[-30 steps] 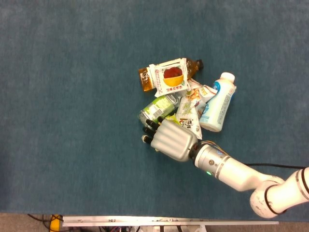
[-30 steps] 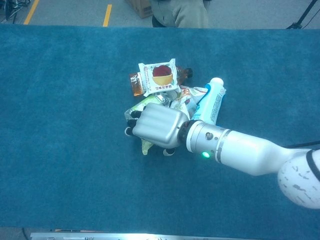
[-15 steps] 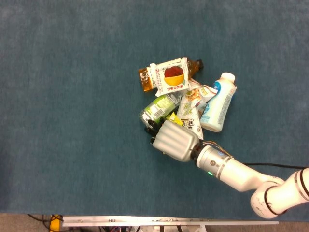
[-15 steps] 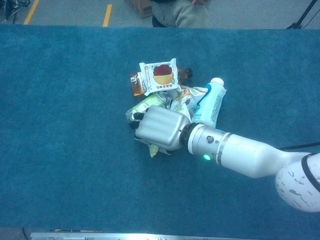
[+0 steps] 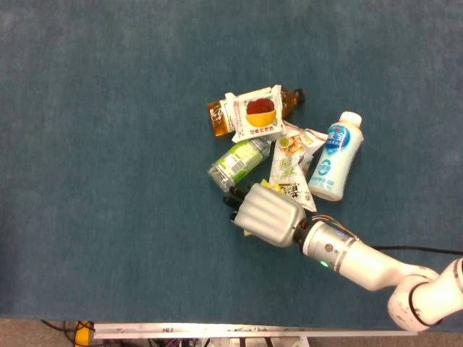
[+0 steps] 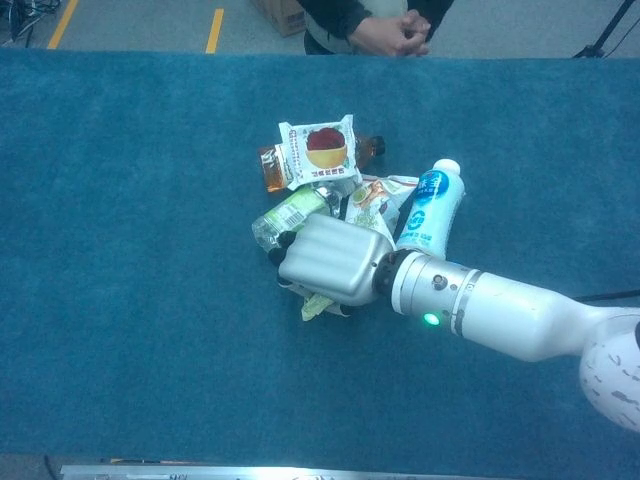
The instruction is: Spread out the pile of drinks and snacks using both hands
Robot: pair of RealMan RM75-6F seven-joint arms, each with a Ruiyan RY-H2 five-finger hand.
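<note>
The pile lies mid-table. A brown tea bottle (image 5: 215, 119) (image 6: 268, 168) lies under a white snack packet (image 5: 255, 112) (image 6: 320, 150) printed with a red bowl. Below them are a green-label bottle (image 5: 237, 160) (image 6: 287, 215), a white picture-printed snack bag (image 5: 289, 159) (image 6: 370, 200) and a white-and-blue yogurt bottle (image 5: 336, 157) (image 6: 430, 208). My right hand (image 5: 268, 213) (image 6: 333, 258) sits palm down at the pile's near side. Its fingers curl over a yellow-green packet (image 5: 248, 232) (image 6: 313, 306) that peeks out from beneath it. My left hand is out of both views.
Blue cloth (image 5: 108, 144) covers the whole table. A metal rail (image 5: 253, 331) runs along the near edge. Beyond the far edge, a person's clasped hands (image 6: 392, 30) and a cardboard box (image 6: 280, 12) show in the chest view.
My right hand slid slightly, mostly to the right, dragging the yellow-green packet. The yogurt bottle shifted right, away from the bag. The green-label bottle is now uncovered.
</note>
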